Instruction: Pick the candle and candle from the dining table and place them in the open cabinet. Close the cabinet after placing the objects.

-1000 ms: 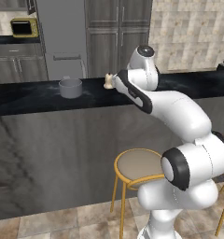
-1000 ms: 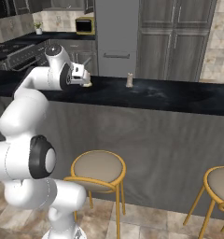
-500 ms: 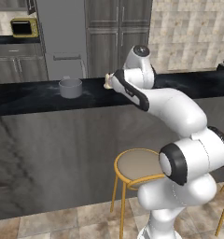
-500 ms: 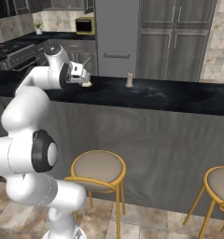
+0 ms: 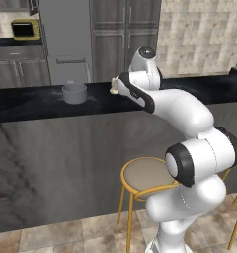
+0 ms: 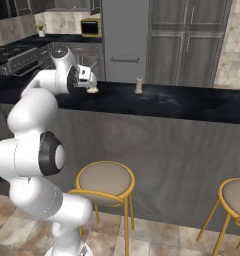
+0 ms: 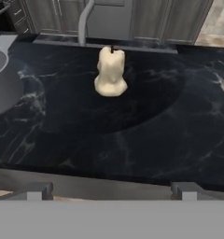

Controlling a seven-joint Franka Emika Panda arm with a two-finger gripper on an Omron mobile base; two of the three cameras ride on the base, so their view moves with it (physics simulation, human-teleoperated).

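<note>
The white arm reaches out over the long dining table with its glossy black marbled top, and the two-finger gripper hangs above the near edge, jaws spread wide and holding nothing. Through the hand view, the small cream-beige lumpy candle stands upright on the black marble, straight ahead of the fingertips but clear of them, a bare stretch of tabletop between. From the left base view the same candle peeks out just beside the arm's wrist. From the right base view it sits low on the marble right next to the hand.

Further along the table, there's a second candle, a taller cream-beige one, standing upright on its own, well apart from the first. On the other side, a grey round pot sits on the marble, its curved side also edging into the hand view.

Below the table front, a round-seated stool on yellow legs stands beside the robot's base. A yellow microwave sits on the far counter.
</note>
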